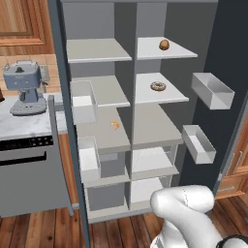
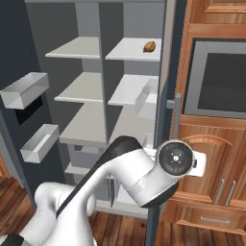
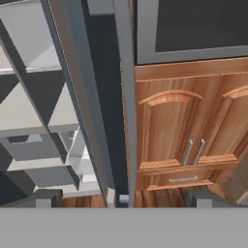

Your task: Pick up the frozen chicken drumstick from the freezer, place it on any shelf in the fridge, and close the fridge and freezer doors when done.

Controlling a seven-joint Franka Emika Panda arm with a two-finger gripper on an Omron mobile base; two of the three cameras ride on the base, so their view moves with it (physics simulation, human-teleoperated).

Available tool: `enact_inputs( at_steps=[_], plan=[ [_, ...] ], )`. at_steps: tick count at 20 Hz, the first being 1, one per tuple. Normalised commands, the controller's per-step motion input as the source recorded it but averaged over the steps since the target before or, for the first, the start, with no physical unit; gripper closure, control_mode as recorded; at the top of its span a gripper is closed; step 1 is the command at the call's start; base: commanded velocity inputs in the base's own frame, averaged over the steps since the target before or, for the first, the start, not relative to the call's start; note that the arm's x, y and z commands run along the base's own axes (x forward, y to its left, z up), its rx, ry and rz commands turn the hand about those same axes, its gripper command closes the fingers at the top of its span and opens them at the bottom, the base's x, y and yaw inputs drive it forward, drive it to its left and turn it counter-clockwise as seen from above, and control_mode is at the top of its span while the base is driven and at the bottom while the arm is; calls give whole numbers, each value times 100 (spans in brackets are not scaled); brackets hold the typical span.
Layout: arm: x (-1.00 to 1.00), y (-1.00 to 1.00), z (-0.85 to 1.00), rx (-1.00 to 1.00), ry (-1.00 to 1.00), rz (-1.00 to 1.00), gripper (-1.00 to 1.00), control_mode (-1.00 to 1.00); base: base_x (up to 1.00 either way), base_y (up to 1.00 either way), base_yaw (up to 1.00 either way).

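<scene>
The frozen chicken drumstick (image 1: 164, 45), a small golden-brown lump with a darker top, sits on the top right shelf (image 1: 167, 50) of the open unit. Both dark slate doors (image 1: 227, 92) stand wide open.

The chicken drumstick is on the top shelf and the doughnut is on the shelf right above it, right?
Not quite. The doughnut sits on the shelf right below the chicken drumstick, not above it. The left base view shows this; the drumstick is indeed on the top shelf.

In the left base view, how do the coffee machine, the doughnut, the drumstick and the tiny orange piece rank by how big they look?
1. coffee machine
2. doughnut
3. frozen chicken drumstick, though it sits farther back
4. orange piece
</scene>
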Motion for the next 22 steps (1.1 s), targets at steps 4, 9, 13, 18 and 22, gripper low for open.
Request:
enact_inputs(
  at_steps=[4,9,13,18,22],
  plan=[
    [36,-91,-1,2,-3,17,-100,-100,0,0,0],
    [39,-40,-7,4,0,9,-100,-100,0,0,0],
    [42,0,-23,2,0,0,-100,-100,0,0,0],
    [27,13,-24,7,0,-2,-100,-100,0,0,0],
    [25,23,-36,10,0,-5,-100,-100,0,0,0]
  ],
)
